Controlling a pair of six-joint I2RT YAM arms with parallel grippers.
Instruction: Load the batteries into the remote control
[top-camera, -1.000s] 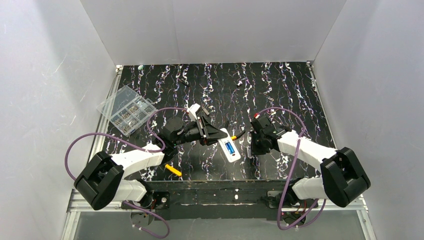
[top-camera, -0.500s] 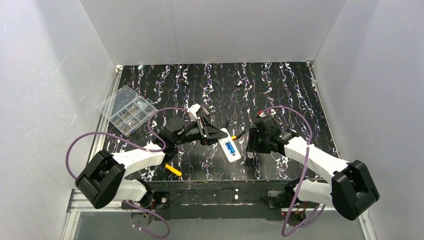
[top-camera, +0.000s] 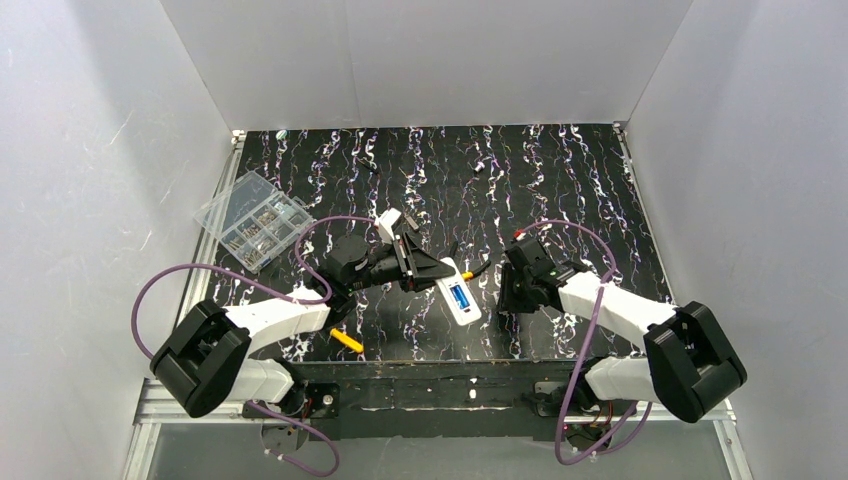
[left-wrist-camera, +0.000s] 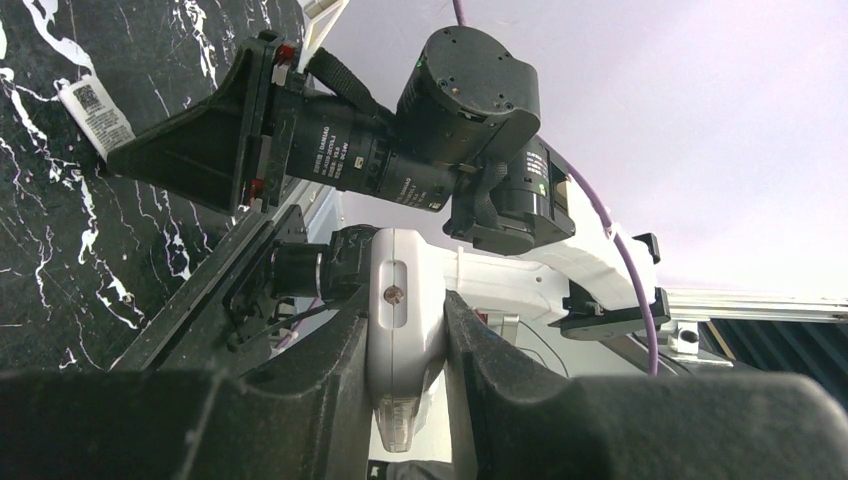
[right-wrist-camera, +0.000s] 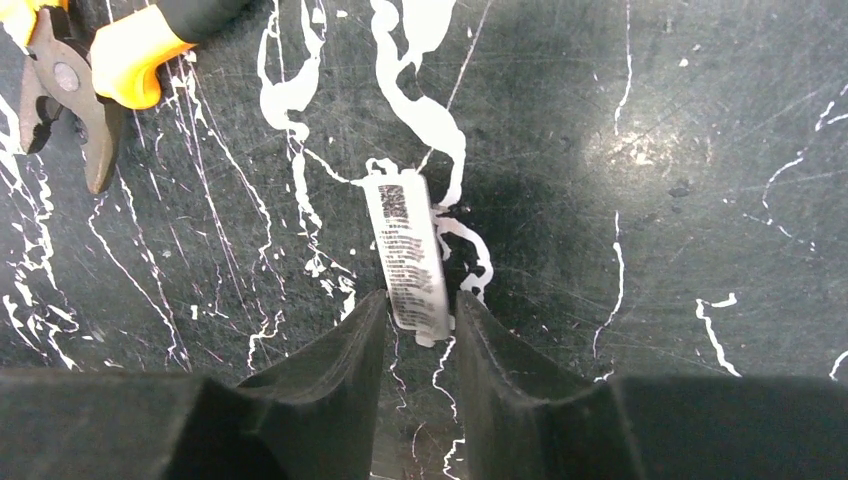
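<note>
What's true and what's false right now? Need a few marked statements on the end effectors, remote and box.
1. The left end effector grips the remote. True.
2. The remote's recess is empty. False: a blue battery sits in it.
3. The right end effector is down at the table, with its fingers on either side of a white labelled piece. True.
4. The box sits at the table's right edge. False: it is at the left edge, far from both end effectors.
</note>
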